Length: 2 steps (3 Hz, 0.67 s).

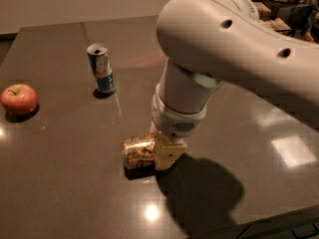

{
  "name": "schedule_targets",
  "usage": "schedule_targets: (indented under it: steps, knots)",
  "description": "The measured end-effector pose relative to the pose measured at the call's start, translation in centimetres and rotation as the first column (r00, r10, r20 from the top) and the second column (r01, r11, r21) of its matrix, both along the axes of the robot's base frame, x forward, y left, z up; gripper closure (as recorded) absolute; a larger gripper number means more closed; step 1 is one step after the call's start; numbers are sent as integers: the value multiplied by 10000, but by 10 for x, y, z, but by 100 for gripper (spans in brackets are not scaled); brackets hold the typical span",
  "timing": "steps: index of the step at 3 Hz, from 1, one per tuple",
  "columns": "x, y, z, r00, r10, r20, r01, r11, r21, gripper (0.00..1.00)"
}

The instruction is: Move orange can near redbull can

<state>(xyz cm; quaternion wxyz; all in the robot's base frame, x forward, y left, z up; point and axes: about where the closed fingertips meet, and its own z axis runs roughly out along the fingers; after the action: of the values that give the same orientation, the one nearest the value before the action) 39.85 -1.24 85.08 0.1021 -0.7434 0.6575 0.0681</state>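
Orange can (138, 152) lay on its side on the surface (60, 183), near centre, long axis left-right, golden with dark swirls. Gripper (163, 156) was down at its right end; whether it held the can, could not tell. Redbull can (101, 68) stood upright, far left.

No readable lettering on redbull can (101, 68) or orange can (138, 152).

arm (229, 49): arched in from right | wrist (179, 116): vertical | tool (163, 156): pointing down, centre-low
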Motion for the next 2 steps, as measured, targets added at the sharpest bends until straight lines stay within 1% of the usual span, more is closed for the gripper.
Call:
schedule_targets:
  steps: [1,2]
  knots:
    - [16,-2,8,9999,-143,33,144,9998,-110,72]
    - [46,3,19,9996,-258,112,260,9995,-191,95]
